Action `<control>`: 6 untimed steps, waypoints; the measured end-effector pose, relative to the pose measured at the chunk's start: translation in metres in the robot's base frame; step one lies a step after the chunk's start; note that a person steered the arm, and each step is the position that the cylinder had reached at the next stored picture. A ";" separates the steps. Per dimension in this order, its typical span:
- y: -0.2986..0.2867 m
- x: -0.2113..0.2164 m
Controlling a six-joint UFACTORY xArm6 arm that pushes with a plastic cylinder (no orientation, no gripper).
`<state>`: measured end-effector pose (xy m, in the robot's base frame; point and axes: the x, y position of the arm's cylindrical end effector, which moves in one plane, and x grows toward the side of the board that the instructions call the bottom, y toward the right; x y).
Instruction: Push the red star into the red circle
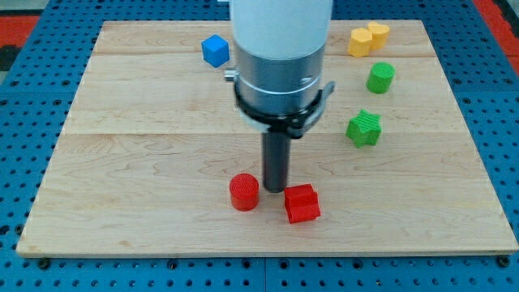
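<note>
The red star (302,203) lies near the view's bottom, just right of centre. The red circle (243,192) stands to its left, a small gap apart. My tip (275,190) comes down between them, just above and left of the red star and right of the red circle. It stands close to both; I cannot tell if it touches either.
A blue cube (215,50) sits at the view's top, left of the arm. A yellow hexagon (360,42) and a yellow heart (378,34) sit at the top right. A green cylinder (380,78) and a green star (364,128) lie on the right. The wooden board (122,162) rests on a blue pegboard.
</note>
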<state>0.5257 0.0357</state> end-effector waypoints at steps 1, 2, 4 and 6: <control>0.085 -0.012; 0.113 0.028; 0.023 0.059; 0.032 0.053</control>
